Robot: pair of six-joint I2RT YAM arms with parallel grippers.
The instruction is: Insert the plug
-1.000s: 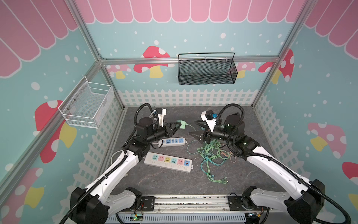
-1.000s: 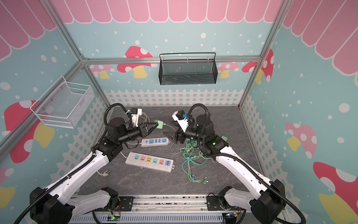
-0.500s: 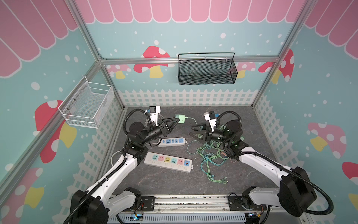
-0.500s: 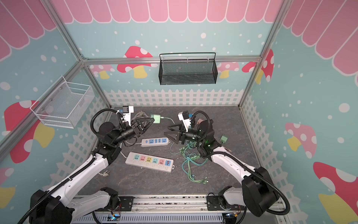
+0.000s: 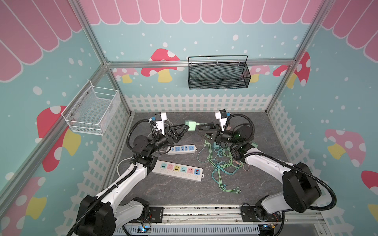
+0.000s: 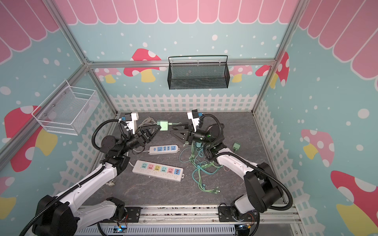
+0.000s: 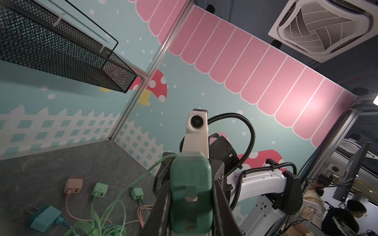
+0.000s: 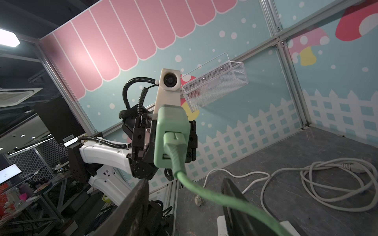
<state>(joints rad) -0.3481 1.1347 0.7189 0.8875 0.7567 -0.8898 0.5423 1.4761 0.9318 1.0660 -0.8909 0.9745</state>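
Above the far middle of the tabletop [image 5: 163, 192], the left gripper [image 5: 187, 128] is clamped on a pale green USB charger [image 5: 191, 125] and holds it clear of the surface. The left wrist view shows the charger's rounded block pinched between both black fingers [image 7: 222, 208].

Facing it from the right, the right gripper [image 5: 198, 130] has its jaws apart. One finger stands on either side of the green cable [image 8: 204, 194], and it grips nothing. That cable's USB plug [image 8: 173, 139] sits in the upper port of the charger's face.

Nearer, flat on the surface, lies a short white power strip [image 5: 182, 148] with blue sockets. Nearer still is a long white power strip [image 5: 178, 170] with pastel sockets. To their right, a loose tangle of green and teal cables [image 5: 221, 165] spreads under the right arm, with small square chargers [image 7: 99, 190] beside it.

The tabletop is dark grey, matt and stone-veined. The walls [image 5: 204, 40] are teal, printed with mushrooms, a white picket fence and pink scallops, and framed in aluminium bars [image 5: 163, 63]. A black mesh basket [image 5: 217, 74] hangs on the far wall, and a white wire basket [image 5: 92, 111] on the left wall.
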